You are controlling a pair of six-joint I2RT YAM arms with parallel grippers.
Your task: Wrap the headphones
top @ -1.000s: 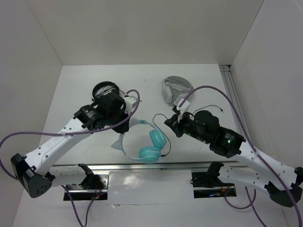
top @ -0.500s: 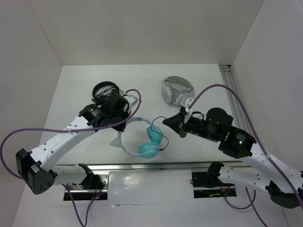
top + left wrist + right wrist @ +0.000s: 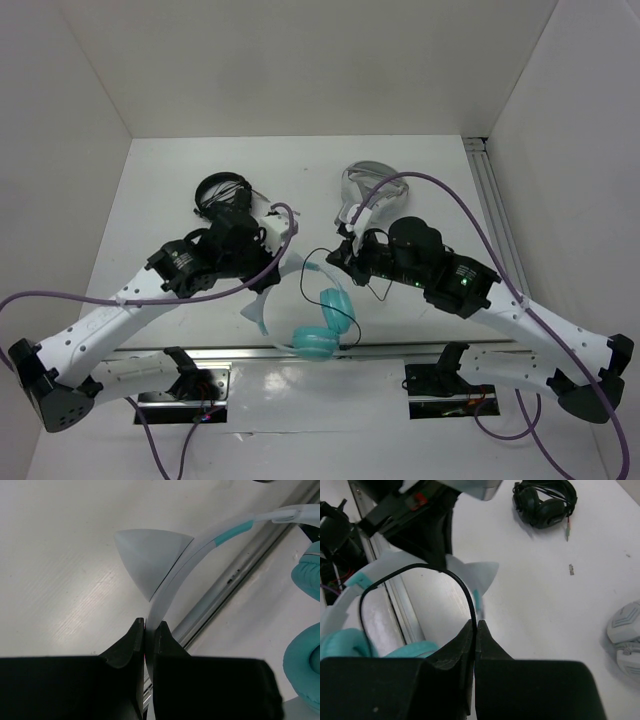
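The teal headphones (image 3: 322, 318) hang above the table's front edge, ear cups low. My left gripper (image 3: 268, 268) is shut on the pale headband (image 3: 172, 577) beside a cat-ear point (image 3: 145, 555); the cups show at the right of the left wrist view (image 3: 306, 660). My right gripper (image 3: 338, 256) is shut on the thin black cable (image 3: 462, 587), which loops from the jaws over the headband (image 3: 355, 582) in the right wrist view. The cable (image 3: 330, 285) also hangs in loops over the cups in the top view.
All-black headphones (image 3: 222, 190) lie at the back left, also in the right wrist view (image 3: 545, 502). Grey-and-white headphones (image 3: 364, 190) lie at the back middle, seen at the right wrist view's edge (image 3: 626, 630). A metal rail (image 3: 400, 352) runs along the front.
Both grippers have risen and come closer together. The headphones moved toward the front edge and now hang with the cups lower. The right gripper carried the cable left, over the headband.
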